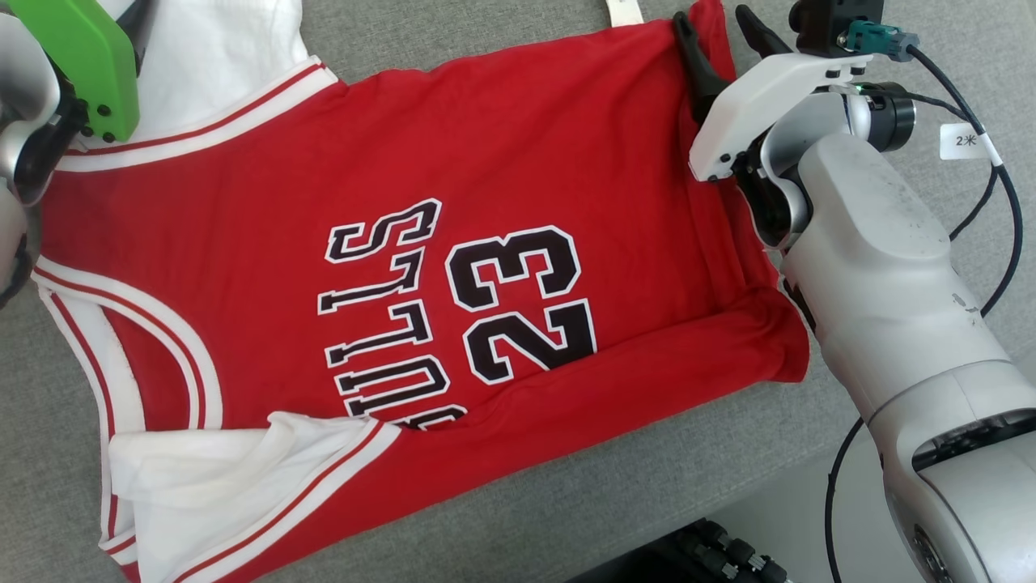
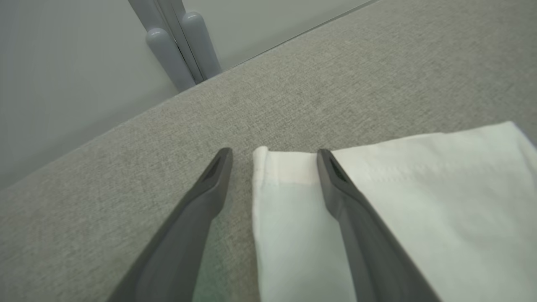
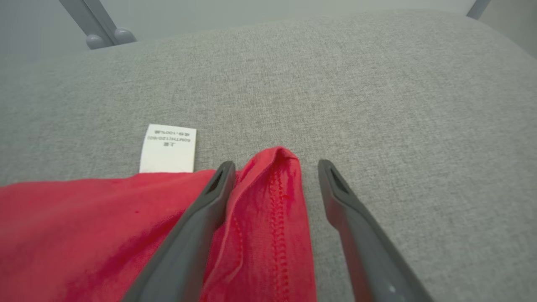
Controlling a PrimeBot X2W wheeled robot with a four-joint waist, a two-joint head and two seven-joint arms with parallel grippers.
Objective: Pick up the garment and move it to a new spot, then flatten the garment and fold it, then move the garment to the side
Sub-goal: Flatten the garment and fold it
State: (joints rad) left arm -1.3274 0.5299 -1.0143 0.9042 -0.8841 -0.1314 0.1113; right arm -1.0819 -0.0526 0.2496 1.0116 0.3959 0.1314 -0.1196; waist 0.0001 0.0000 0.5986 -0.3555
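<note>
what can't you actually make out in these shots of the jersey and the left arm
Head view: the lowest letter on the jersey is partly tucked under its own red fold, and the lower white sleeve is cut by the bottom edge.
Right wrist view: print on the label is too small to read.
Left wrist view: unclear whether the left gripper, jaws open, touches the white cloth.

A grey cloth-covered table (image 1: 566,502) carries a red jersey (image 1: 518,162), spread flat with its number facing up and its white care label (image 3: 168,149) lying on the cloth.
</note>
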